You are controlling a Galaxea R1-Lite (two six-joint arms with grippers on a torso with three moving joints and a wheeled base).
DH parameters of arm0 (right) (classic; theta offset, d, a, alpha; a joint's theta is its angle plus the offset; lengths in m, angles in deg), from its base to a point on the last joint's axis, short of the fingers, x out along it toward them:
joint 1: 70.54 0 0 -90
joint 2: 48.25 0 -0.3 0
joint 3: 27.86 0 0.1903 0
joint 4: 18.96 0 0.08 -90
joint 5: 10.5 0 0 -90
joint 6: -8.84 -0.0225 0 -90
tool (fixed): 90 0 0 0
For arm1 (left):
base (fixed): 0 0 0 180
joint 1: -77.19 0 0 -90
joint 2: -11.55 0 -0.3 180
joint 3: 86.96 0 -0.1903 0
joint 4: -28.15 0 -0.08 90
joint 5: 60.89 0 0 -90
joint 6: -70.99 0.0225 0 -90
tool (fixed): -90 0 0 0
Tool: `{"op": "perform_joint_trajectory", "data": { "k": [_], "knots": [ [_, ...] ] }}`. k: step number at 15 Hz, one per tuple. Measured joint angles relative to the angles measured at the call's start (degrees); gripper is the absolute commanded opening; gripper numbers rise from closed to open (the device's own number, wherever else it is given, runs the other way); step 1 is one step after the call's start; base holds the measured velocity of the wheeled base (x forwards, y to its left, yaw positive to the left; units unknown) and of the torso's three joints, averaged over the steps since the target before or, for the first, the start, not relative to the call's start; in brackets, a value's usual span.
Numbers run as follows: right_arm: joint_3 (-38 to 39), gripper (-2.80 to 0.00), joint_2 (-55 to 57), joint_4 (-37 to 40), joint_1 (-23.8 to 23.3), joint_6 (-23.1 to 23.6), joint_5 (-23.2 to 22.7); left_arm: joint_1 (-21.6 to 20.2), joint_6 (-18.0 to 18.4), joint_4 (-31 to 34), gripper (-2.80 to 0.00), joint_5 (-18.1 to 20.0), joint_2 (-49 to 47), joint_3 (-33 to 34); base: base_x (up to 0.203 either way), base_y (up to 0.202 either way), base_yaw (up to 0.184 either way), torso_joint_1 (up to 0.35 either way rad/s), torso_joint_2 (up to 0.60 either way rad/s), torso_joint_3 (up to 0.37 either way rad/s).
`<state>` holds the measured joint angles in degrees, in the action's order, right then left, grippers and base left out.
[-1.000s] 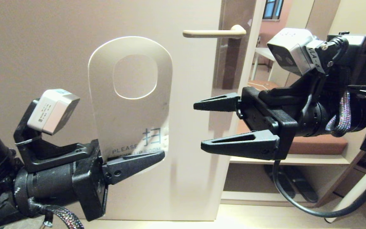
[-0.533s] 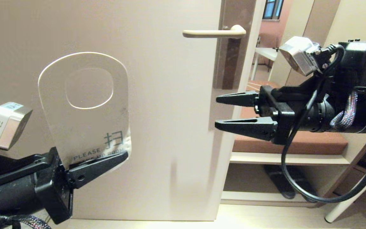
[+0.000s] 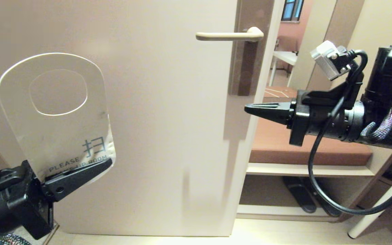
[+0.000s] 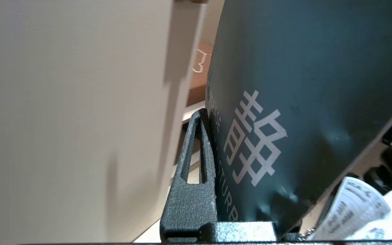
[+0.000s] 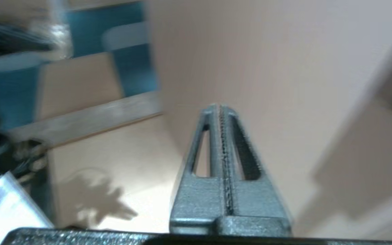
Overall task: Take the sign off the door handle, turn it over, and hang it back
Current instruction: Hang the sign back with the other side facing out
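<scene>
The sign (image 3: 58, 119) is off the handle and stands upright at the far left, white "PLEASE MAKE UP ROOM" side toward the head camera. My left gripper (image 3: 104, 166) is shut on its lower edge. The left wrist view shows the sign's dark blue "DO NOT DISTURB" side (image 4: 284, 102) pressed against one finger (image 4: 192, 170). The door handle (image 3: 228, 35) is bare, high on the door, up and to the right of the sign. My right gripper (image 3: 248, 109) is shut and empty, held level below the handle by the door's edge; its closed fingers (image 5: 221, 153) show in the right wrist view.
The beige door (image 3: 168, 119) fills the middle, with a brown lock plate (image 3: 247, 61) at its edge. Behind the right arm are a brown bench cushion (image 3: 271, 146), a shelf with dark shoes (image 3: 301, 197) and a white leg (image 3: 379, 207).
My left gripper has carried the sign left and slightly down, away from the handle. My right gripper has closed its fingers and drawn back to the right.
</scene>
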<state>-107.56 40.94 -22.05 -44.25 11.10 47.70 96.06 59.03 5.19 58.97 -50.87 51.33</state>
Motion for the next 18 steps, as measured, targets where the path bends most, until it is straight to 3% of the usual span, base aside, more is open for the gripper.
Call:
{"op": "perform_joint_trajectory", "data": {
  "k": [3,6,12,14,18],
  "knots": [
    [0.78,-2.80,-0.27,-0.09,-1.64,0.40,7.58,-1.33,1.11,-0.04,-2.80,-0.96,-1.38,-0.15,0.000,0.000,0.000,0.000,0.00,0.000],
    [4.22,-2.80,-1.10,-0.89,-4.03,0.58,15.53,-1.87,3.29,-0.06,-2.80,-4.51,-3.77,-1.04,0.000,0.000,0.000,0.000,0.00,0.000],
    [14.53,-2.80,-4.53,-8.00,-13.75,1.89,29.54,-1.85,5.42,-0.20,-2.80,-6.74,-9.28,-5.79,0.000,0.000,0.000,0.000,0.00,0.000],
    [19.29,-2.80,-6.91,-8.05,-17.80,2.00,32.11,-1.82,7.87,-0.37,-2.80,-6.94,-10.76,-5.90,0.000,0.000,0.000,0.000,0.00,0.000],
    [30.64,-2.80,-14.95,-7.95,-23.33,1.99,32.91,-1.87,11.28,-0.33,-2.80,-7.22,-12.47,-5.78,0.000,0.000,0.000,0.000,0.00,0.000]
  ]
}}
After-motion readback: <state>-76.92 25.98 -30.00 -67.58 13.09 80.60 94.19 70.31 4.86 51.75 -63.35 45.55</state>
